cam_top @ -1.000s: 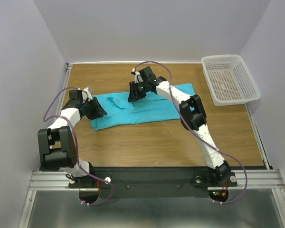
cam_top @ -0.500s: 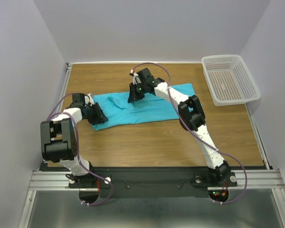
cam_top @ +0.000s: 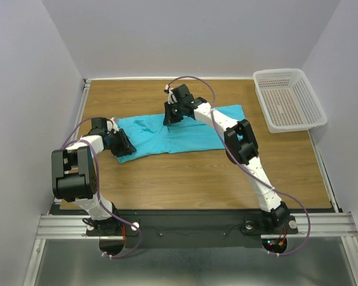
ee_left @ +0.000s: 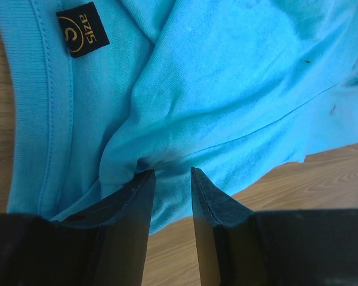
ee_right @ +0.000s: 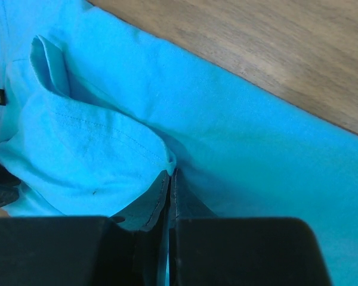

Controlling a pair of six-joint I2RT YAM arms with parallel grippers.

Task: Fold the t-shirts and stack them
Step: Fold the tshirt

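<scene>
Matt cotton t-shirt [cam_top: 173, 136], wood-grain table [cam_top: 197, 173]

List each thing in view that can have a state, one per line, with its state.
t-shirt: partly folded into a band, lying flat on the table, pinched at one place.
left gripper: partly open at the left end of the t-shirt.
right gripper: shut on a fold of the t-shirt near its middle.
basket: upright, empty, at the table's far right corner.
table: bears the t-shirt and the basket.

The t-shirt [cam_top: 185, 134] lies on the table [cam_top: 185, 173], mid-left. The basket [cam_top: 288, 100] sits far right, seemingly apart from it.
</scene>
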